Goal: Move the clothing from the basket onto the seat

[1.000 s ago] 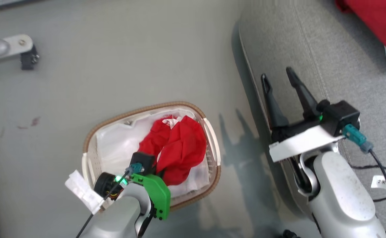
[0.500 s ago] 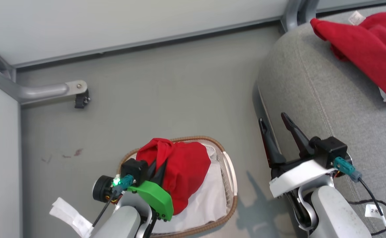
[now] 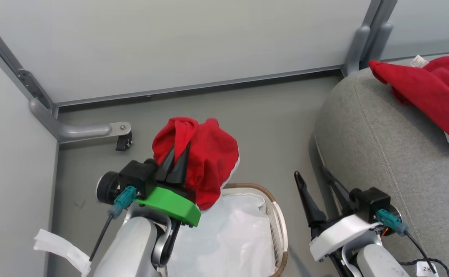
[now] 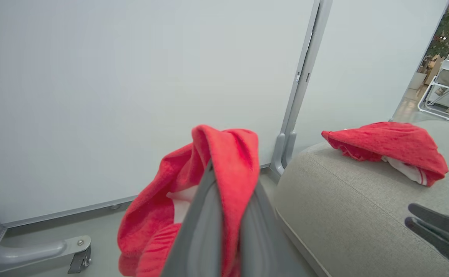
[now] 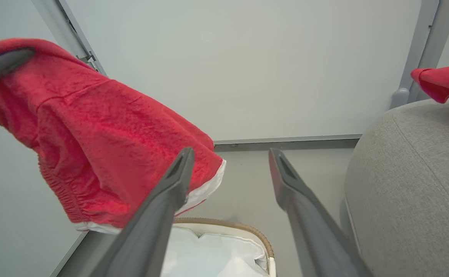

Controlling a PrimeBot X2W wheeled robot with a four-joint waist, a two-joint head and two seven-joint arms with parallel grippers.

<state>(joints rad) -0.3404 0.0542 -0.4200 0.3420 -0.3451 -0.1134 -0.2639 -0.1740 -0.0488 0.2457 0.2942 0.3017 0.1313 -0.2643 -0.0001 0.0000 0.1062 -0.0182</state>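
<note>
Clothing numbers two: one red garment (image 3: 209,161) hangs above the single basket (image 3: 282,227), pinched by the left gripper (image 3: 179,148); a second red garment (image 3: 432,92) lies on the seat (image 3: 382,154), its white label (image 3: 418,60) unreadable. The right gripper (image 3: 310,172) stands spread, holding nothing.

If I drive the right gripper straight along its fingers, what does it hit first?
Likely the white wall panel, above its foot, passing between the hanging red garment and the seat; depth is unclear.

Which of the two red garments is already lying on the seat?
The red garment at the seat's far end; the other red garment hangs from the left gripper above the basket.
</note>
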